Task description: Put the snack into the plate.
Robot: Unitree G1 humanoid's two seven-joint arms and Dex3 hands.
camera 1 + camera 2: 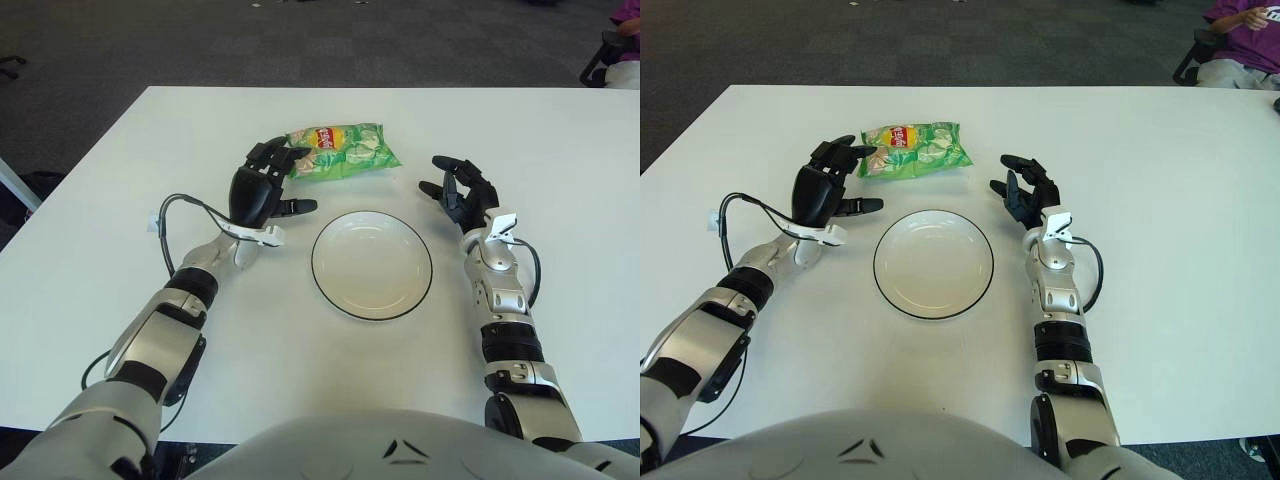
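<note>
The white table (120, 220) carries everything, and the plate (325, 290) near its middle serves as the landmark. The plate is a shallow white dish with a dark rim, and it holds nothing.

Beyond the plate, towards the table's far edge, lies the snack (345, 150), a green bag with a red and yellow label, flat on the table and just apart from the plate's far rim. It has not been lifted, so the task is at its opening: the reach is under way, while the grasp, the carry and the release into the plate all remain.

The left robot hand (265, 190) is at work, showing to the left of the plate's far rim with its dark fingers spread and holding nothing. Its fingertips sit at the near left corner of the bag; whether they touch the wrapper is hard to tell from this angle, though they look just short of it or barely on it.

The right robot hand (457, 190) shows to the right of the plate's far rim, well apart from the bag, fingers loosely spread and empty. A thin cable (172, 215) loops from the left wrist, further left of the plate.
</note>
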